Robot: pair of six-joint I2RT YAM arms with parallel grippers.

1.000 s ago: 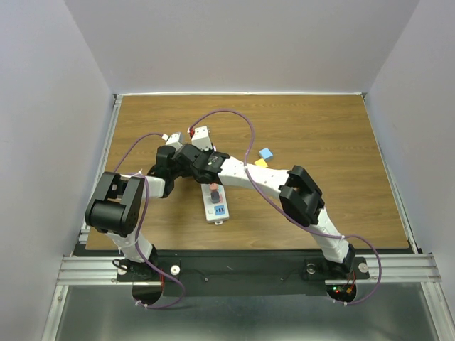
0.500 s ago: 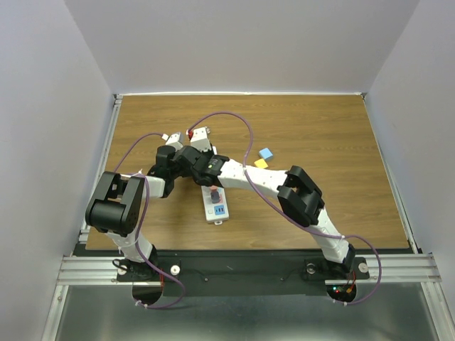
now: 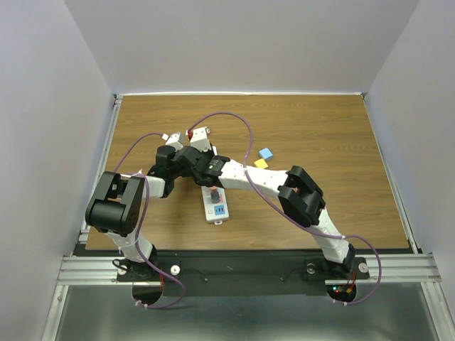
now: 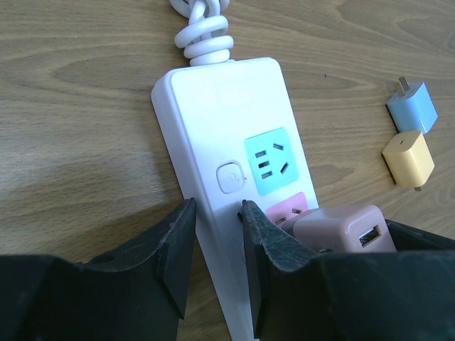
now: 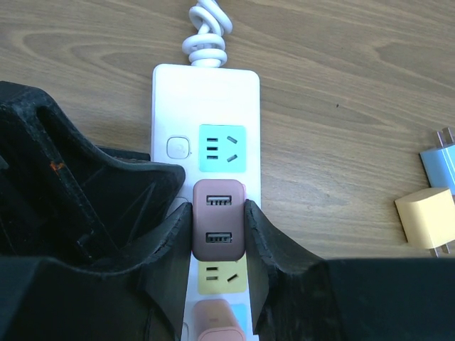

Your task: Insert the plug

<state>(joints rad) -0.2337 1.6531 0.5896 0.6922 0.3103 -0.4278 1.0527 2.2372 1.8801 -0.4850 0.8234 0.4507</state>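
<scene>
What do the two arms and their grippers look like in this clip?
Both arms have white links and bulky black joint housings: left arm, right arm. A purple cable loops along each. The left gripper and right gripper have matte black, wedge-shaped fingers.

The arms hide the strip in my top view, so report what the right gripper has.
Observer: The right gripper is closed on a brownish plug that has two USB ports.
Operator: Give me its place on the power strip.
Observer: It sits over the pink socket, between the green socket and the yellow socket. I cannot tell how deep it is in.
</scene>
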